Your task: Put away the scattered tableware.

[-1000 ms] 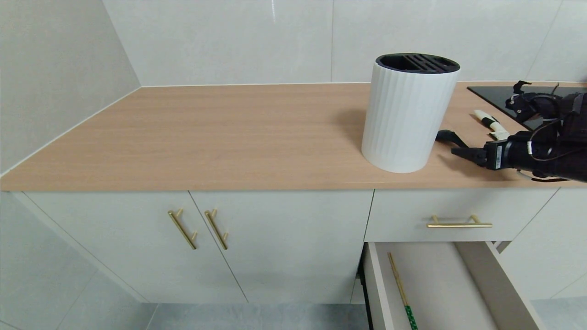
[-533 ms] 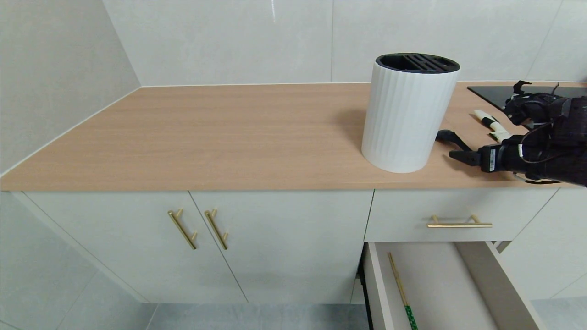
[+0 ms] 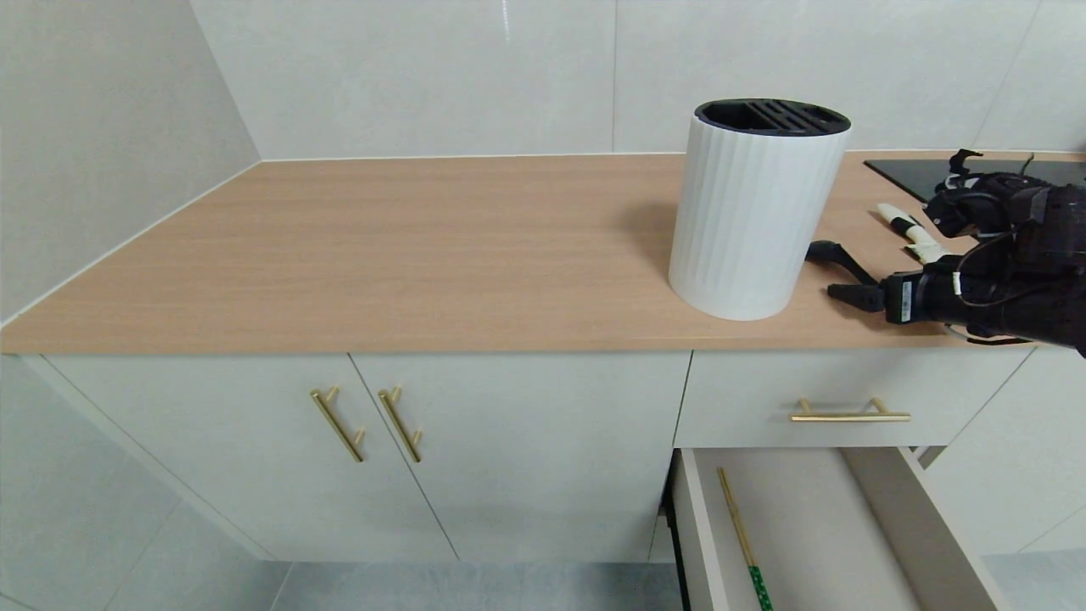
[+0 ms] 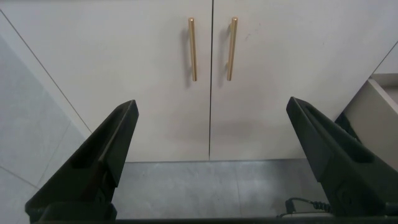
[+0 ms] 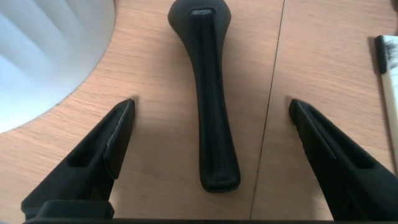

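Note:
A black utensil handle [image 3: 834, 255] lies on the wooden counter just right of the white ribbed holder [image 3: 753, 212] with its slotted black top. My right gripper [image 3: 851, 294] hovers low over that handle, open. In the right wrist view the black handle [image 5: 208, 93] lies between the two spread fingers [image 5: 115, 146] of the right gripper [image 5: 211, 107], which do not touch it. A white-handled utensil [image 3: 908, 229] lies farther right on the counter. My left gripper [image 4: 211, 107] is open, held in front of the cabinet doors.
A drawer [image 3: 814, 543] stands pulled out below the counter at the right, with a green-tipped chopstick [image 3: 740, 535] inside. A black cooktop [image 3: 925, 174] sits at the far right. Cabinet doors with gold handles [image 4: 211, 48] face the left gripper.
My right gripper has shifted slightly toward the counter's front edge and the holder, staying open by the black handle. Everything else is unchanged.

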Available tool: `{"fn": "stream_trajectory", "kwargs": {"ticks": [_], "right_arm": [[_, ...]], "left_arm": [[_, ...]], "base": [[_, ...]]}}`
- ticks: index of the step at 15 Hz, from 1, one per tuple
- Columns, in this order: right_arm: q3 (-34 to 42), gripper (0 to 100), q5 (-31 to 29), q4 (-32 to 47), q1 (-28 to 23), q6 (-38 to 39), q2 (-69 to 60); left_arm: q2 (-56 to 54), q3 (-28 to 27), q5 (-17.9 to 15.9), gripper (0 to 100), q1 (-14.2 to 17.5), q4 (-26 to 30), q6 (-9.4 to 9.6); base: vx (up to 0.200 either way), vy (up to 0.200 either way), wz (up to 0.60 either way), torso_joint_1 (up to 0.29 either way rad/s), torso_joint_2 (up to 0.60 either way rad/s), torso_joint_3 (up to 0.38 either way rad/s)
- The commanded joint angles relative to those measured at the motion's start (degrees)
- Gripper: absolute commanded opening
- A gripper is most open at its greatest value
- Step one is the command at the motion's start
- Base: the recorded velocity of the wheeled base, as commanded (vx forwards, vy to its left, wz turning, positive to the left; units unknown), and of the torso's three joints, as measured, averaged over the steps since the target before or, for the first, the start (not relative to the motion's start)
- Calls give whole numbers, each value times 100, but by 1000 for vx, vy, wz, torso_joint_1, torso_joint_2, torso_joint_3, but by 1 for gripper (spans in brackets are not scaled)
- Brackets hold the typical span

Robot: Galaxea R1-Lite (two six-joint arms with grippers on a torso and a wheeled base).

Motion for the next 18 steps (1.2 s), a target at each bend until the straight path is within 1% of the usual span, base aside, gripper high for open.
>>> {"fn": "stream_trajectory", "kwargs": {"ticks": [1,9,13,16,18], "right_arm": [[-11,0,3,10,16,3,44],[-29,0,-6,10,25,3,97],[-55,0,-234,28,131,47,26],[-11,0,-234,90,174,425,-352],[-2,0,-234,292,174,592,-624]], "left_arm": [[9,5,-2,100,0,-1,-1],[9,5,-2,100,0,-1,-1],[9,5,-2,100,-9,-1,-1],[9,-4,-2,100,0,-1,-1],[9,5,-2,100,0,-1,-1]], "base": [[0,0,0,0,0,0],[0,0,0,0,0,0],[0,0,0,0,0,0],[0,0,0,0,0,0],[0,0,0,0,0,0]]}}
